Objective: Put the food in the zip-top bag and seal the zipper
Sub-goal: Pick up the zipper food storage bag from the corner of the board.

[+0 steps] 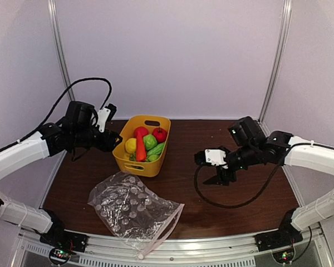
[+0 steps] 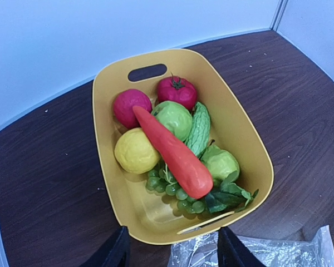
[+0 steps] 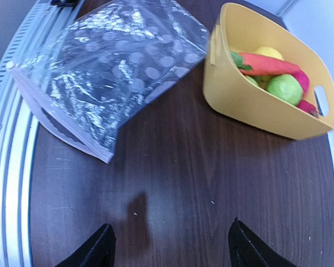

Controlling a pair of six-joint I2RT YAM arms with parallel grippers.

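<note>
Holds left gripper (image 2: 173,251) spread, empty, up beside basket's left edge; right gripper (image 3: 170,250) likewise spread over table (image 3: 211,183), apart from zip-top bag (image 3: 111,67).

Left gripper (image 2: 175,251) and right gripper (image 3: 171,245) both aloft, angled downward, jaws apart.
</note>
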